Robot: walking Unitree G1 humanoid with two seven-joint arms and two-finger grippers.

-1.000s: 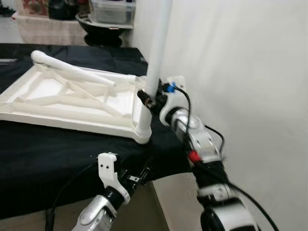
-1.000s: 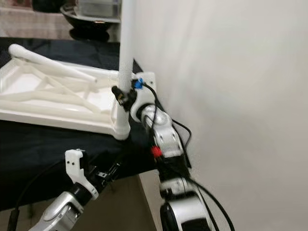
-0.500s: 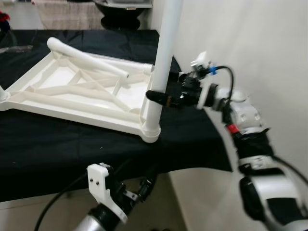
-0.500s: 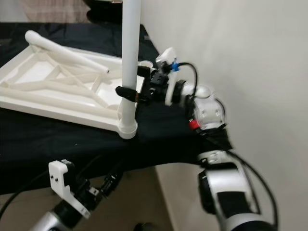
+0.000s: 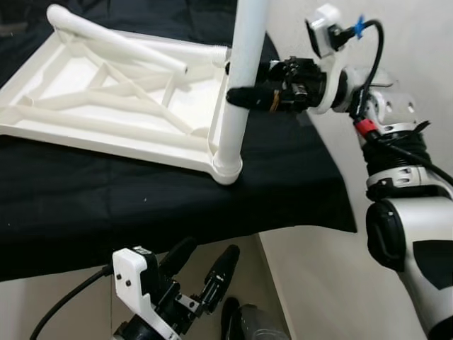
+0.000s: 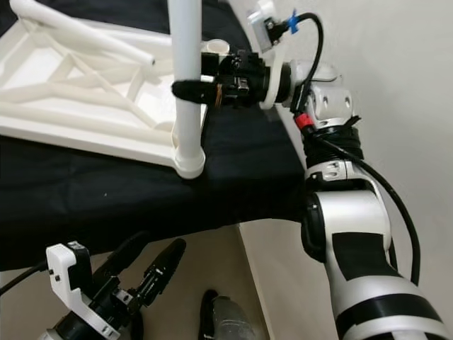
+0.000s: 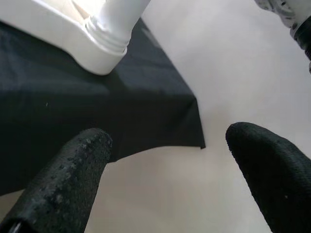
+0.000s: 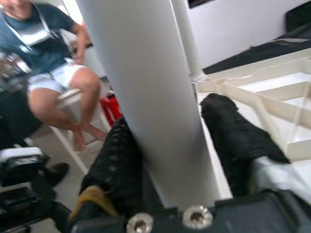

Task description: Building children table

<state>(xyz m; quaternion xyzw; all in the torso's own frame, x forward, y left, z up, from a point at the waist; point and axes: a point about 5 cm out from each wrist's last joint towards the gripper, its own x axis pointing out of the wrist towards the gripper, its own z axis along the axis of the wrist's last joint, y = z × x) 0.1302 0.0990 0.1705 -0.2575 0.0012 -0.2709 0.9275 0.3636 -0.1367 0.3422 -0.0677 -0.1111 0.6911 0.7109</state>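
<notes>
At the near corner of the upturned white children's table (image 5: 106,113), the upright table leg (image 5: 241,78) stands socketed, between the right end effector's open fingers. Left end effector (image 5: 202,273) hangs released below the black-draped tabletop (image 5: 85,205).

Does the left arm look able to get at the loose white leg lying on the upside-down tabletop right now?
Probably not yet. The left gripper hangs open below the black-draped edge, and the loose leg lies on the tabletop's far side.
</notes>
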